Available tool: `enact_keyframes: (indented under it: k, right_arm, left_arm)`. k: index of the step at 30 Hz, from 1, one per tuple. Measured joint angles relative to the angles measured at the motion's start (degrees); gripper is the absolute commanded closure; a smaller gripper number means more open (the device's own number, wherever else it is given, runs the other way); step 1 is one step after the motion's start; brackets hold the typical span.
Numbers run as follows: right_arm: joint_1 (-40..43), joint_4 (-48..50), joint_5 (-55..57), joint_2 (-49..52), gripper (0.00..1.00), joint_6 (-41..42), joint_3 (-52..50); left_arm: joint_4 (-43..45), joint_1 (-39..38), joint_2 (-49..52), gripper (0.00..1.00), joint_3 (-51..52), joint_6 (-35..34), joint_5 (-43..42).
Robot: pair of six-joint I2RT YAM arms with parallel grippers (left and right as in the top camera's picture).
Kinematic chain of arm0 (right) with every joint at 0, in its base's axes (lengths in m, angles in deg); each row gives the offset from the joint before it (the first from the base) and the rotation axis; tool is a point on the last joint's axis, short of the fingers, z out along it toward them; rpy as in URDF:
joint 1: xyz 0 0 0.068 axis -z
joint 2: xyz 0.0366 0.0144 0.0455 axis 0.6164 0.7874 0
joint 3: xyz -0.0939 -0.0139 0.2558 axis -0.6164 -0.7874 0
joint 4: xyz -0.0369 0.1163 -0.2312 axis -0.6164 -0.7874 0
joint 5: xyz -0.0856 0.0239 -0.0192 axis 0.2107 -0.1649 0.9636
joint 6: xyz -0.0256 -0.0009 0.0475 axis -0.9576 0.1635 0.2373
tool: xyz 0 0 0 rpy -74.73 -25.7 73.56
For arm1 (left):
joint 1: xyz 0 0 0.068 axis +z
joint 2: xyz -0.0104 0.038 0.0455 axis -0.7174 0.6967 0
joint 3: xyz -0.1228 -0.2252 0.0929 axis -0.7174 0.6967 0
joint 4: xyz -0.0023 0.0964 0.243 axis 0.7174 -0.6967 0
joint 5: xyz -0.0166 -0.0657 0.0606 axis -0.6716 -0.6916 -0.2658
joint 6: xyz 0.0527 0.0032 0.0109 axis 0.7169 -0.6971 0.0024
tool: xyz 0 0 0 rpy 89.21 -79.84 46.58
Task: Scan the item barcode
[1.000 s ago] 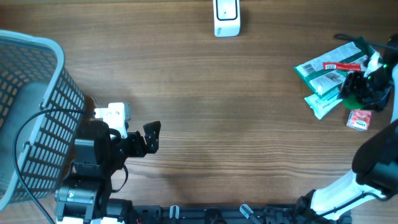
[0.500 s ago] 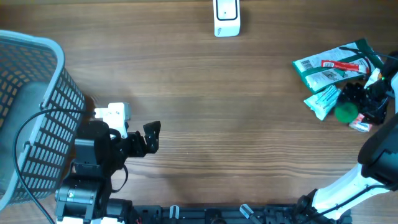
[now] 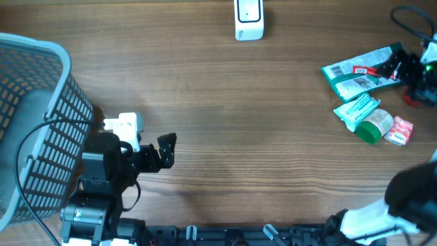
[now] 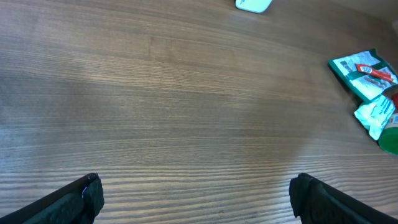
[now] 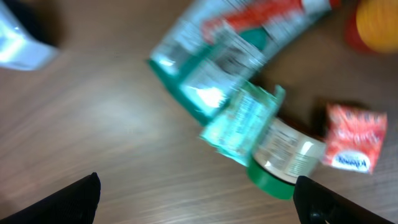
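Probably the jar [image 3: 375, 126], at three o'clock on the bench [image 3: 239, 137], is light, stiff, slick; grasp across its body; left pincer [image 4: 199, 199] and right pincer [image 5: 199, 199] gape wide, empty.

Green packet [image 5: 194, 84] — blurred, print unreadable

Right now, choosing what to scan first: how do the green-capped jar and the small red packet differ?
The green-capped jar is round, lying on its side, and bigger; the red packet is a flat pouch. The teal packet overlaps the jar, not the red packet. Both rest on the table.
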Motion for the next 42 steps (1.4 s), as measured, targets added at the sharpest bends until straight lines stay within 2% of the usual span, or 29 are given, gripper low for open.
enact_keyframes:
  k: [4,7,9,25,28,32,37,39,42]
  right_arm:
    - [-10.9,0.3,-1.2,-10.2,0.0,0.0,1.0]
    - [-20.5,0.3,-1.9,-11.7,0.0,0.0,1.0]
    - [-23.8,0.7,-1.9,-11.6,0.0,0.0,1.0]
    - [-24.4,1.4,-1.9,-11.6,0.0,0.2,1.0]
    - [-24.4,1.4,-1.9,-11.6,0.0,0.2,1.0]
    - [-24.4,1.5,-1.9,-11.6,0.0,0.2,1.0]
    - [-24.4,1.6,-1.9,-11.6,0.0,0.2,1.0]
    - [-24.4,1.6,-1.9,-11.6,0.0,0.2,1.0]
    - [-24.4,1.6,-1.9,-11.6,0.0,0.2,1.0]
  left_arm:
    - [0.0,0.0,0.0,0.0,0.0,0.0,0.0]
    - [0.0,0.0,0.0,0.0,0.0,0.0,0.0]
    - [0.0,0.0,0.0,0.0,0.0,0.0,0.0]
    - [0.0,0.0,0.0,0.0,0.0,0.0,0.0]
    - [-0.7,0.5,-1.4,0.0,0.0,1.8,4.9]
    - [-5.6,3.9,-14.0,0.0,0.1,2.2,6.9]
    - [-4.7,12.1,-28.1,0.0,4.2,2.2,7.5]
    - [-0.2,15.3,-32.8,0.0,10.8,2.2,7.5]
    - [12.8,16.3,-35.3,0.0,20.7,2.2,6.9]
